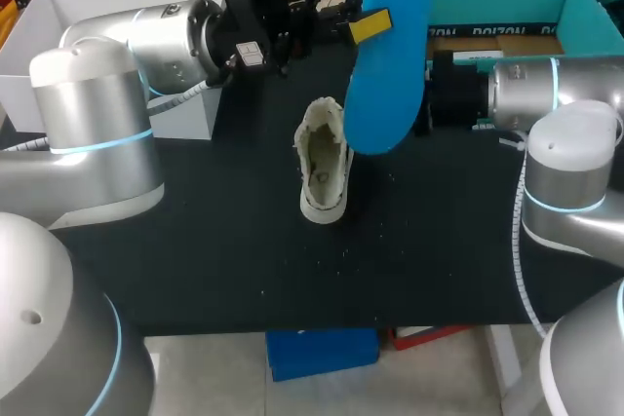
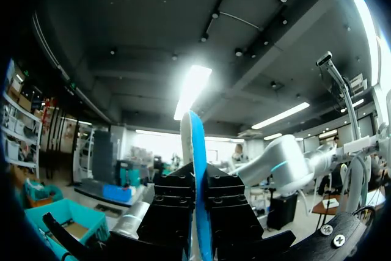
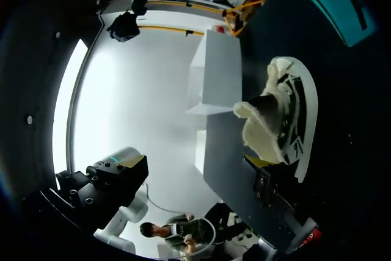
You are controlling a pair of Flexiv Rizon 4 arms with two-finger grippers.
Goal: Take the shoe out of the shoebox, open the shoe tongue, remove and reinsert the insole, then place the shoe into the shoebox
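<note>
A blue insole hangs upright above the back of the table, and my left gripper is shut on its left edge, above the middle. In the left wrist view the insole stands edge-on, pinched between the black fingers. The white shoe lies on the black table below it, opening up. My right arm's wrist sits just right of the insole, which hides its fingertips. In the right wrist view the shoe lies just ahead of one finger, with nothing held.
The teal shoebox stands at the back right, behind my right arm. A white box sits at the back left under my left arm. The front half of the table holds only small crumbs.
</note>
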